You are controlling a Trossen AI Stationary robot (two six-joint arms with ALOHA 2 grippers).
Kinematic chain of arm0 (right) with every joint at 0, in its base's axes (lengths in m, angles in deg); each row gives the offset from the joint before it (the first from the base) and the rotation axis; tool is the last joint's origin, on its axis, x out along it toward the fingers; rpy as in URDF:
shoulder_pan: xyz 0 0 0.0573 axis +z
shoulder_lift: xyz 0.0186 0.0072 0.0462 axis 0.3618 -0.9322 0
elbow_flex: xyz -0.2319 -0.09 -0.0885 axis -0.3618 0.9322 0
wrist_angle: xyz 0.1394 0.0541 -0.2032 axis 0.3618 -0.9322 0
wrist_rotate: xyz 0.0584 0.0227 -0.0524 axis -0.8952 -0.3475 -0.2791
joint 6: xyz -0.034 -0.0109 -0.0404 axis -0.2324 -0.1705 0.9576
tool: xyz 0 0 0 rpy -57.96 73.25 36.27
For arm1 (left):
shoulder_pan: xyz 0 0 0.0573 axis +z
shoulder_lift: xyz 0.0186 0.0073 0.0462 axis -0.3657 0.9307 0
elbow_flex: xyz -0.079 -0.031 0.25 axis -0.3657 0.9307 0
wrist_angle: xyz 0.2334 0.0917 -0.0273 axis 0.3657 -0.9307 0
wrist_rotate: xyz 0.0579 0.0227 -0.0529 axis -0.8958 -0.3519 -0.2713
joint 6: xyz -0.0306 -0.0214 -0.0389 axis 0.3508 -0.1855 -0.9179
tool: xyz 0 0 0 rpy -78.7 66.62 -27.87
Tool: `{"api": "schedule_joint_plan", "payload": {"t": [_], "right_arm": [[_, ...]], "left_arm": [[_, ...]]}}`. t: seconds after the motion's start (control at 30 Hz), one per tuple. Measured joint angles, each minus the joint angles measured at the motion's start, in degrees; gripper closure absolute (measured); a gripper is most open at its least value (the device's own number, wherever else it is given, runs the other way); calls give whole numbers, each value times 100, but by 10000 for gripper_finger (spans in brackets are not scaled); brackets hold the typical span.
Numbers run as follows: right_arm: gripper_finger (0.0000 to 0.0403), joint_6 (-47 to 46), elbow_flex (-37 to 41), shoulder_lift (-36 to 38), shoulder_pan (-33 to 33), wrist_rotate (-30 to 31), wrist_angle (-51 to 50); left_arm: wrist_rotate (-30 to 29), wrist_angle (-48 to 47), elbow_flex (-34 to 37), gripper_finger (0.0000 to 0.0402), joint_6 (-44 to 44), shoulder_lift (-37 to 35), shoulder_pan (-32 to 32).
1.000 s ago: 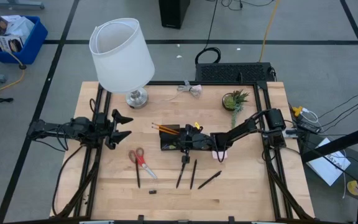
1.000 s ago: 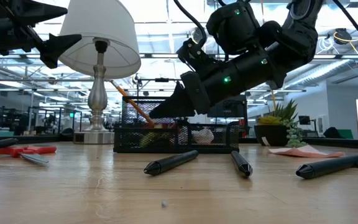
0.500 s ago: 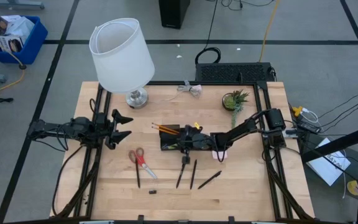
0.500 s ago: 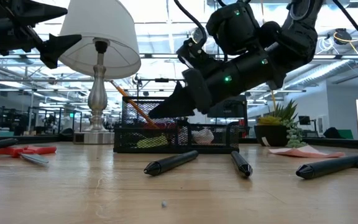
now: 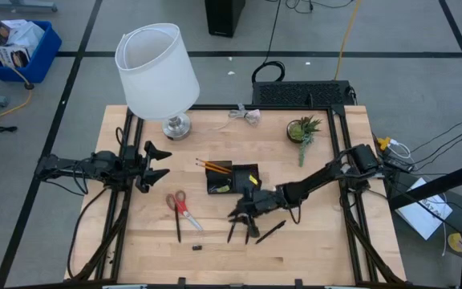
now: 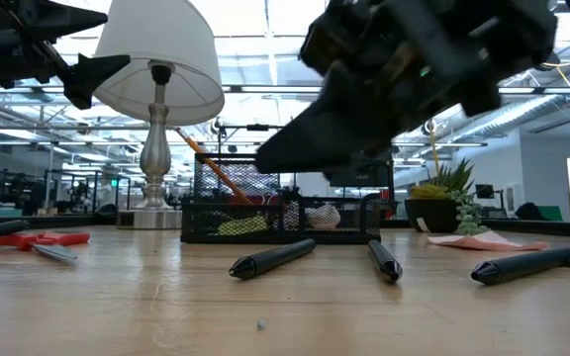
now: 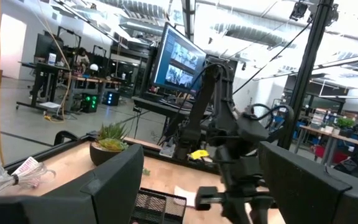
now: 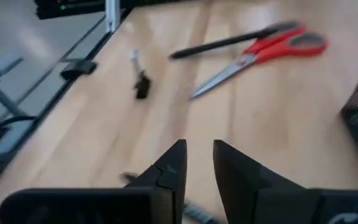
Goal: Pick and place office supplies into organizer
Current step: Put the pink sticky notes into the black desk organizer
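Your right gripper (image 5: pixel 239 217) hangs over the black pens (image 5: pixel 249 225) near the table's (image 5: pixel 327 249) front edge, its fingers (image 8: pixel 166 171) drawn close with only a narrow gap between them and nothing pinched there. The organizer (image 5: pixel 232 181) sits near the table's middle, with orange pencils (image 5: pixel 213 166) leaning out of its left end and something yellow inside. The red-handled scissors (image 5: pixel 180 205) lie left of the pens, with another pen (image 5: pixel 177 227) just beside them and a tiny dark bit (image 5: pixel 198 248) closer to the front edge. Your left gripper (image 5: pixel 157 163) waits at the table's left edge, fingers spread wide and empty. The lamp (image 5: pixel 157 72) stands at the back left corner, and the potted plant (image 5: pixel 304 128) stands toward the back right.
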Motion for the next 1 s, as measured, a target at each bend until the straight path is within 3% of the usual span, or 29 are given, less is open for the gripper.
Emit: {"api": "schedule_joint_plan", "payload": {"t": [0.17,0.3,0.47,0.63,0.77,1.0], "right_arm": [[328,-496,-2,259,472,149,-877],[328,-825,-1,475,698,-156,-1565],[328,-1999,-2,628,868,-167,-1956],[328,-1944,-6,654,1025,-127,-2328],[328,-2643,-164,654,1158,521,-3343],[328,-3409,-1202,656,1707,2620,-6975]], "left_arm": [[0,5,0,82,0,-2,0],[0,5,0,82,0,-2,0],[0,3,0,82,0,0,0],[0,3,0,82,0,-2,0],[0,3,0,82,0,-2,0],[0,1,0,82,-1,-1,0]]}}
